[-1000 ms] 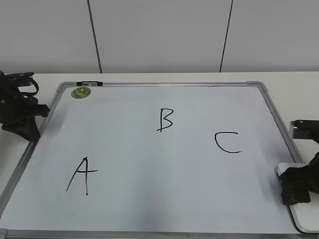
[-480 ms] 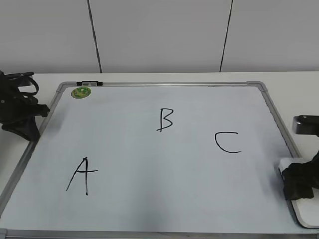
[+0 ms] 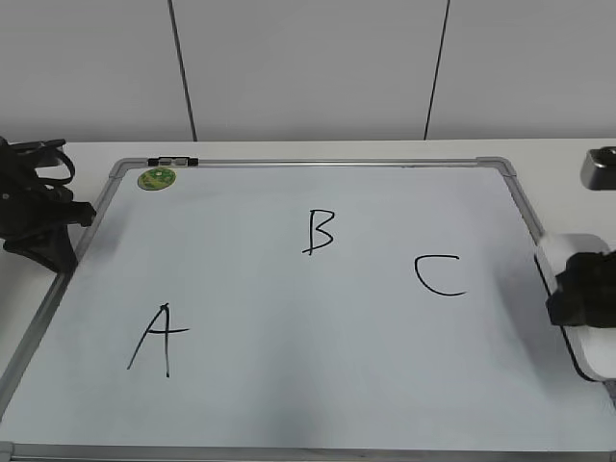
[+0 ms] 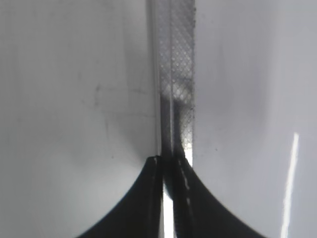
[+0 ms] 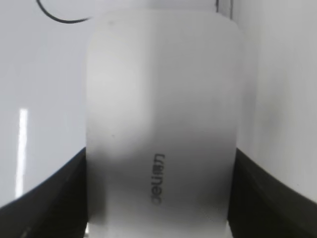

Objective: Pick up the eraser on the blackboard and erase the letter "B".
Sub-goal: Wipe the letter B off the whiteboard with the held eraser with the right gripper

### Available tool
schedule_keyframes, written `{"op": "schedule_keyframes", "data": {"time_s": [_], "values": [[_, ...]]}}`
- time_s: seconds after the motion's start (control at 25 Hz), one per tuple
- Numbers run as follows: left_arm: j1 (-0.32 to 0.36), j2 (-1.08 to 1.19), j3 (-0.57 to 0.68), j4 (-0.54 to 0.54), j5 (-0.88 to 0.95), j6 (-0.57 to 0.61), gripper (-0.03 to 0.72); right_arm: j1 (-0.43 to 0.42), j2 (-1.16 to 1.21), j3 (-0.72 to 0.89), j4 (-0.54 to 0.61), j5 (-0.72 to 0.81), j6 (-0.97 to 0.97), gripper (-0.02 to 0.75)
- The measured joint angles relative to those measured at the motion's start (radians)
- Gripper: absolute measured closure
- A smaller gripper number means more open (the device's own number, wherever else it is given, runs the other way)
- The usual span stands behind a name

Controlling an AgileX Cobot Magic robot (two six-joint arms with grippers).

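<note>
The blackboard (image 3: 289,404) is a white board with a silver-grey frame, lying flat on the table. The black letter "B" (image 3: 320,231) is near its middle, between "A" (image 3: 159,339) and "C" (image 3: 438,275). My right gripper (image 3: 582,303) is shut on the white eraser (image 3: 568,252) at the board's right edge, raised off the surface. In the right wrist view the eraser (image 5: 161,124) fills the space between the black fingers (image 5: 158,198). My left gripper (image 3: 43,226) rests at the board's left edge, its fingers (image 4: 168,163) together over the frame.
A round green magnet (image 3: 156,178) sits at the board's far left corner, beside a small black-and-white clip (image 3: 173,162) on the frame. A white wall with dark seams stands behind the table.
My right gripper has lifted the eraser and carried it away from the near right corner, towards the far side along the board's right edge. The left arm has not moved.
</note>
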Motion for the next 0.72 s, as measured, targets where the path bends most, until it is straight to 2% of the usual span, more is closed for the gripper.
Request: {"op": "schedule_keyframes", "data": {"time_s": [0.36,0.52,0.72], "values": [[0.000,0.000,0.000,0.000,0.000,0.000,0.678,0.189,0.035,-0.320,-0.004,0.217,-0.017,0.183],[0.000,0.000,0.000,0.000,0.001,0.000,0.678,0.231,0.156,-0.490,-0.006,0.358,-0.019,0.183],[0.000,0.000,0.000,0.000,0.002,0.000,0.678,0.258,0.315,-0.696,-0.006,0.458,-0.019,0.183]]}}
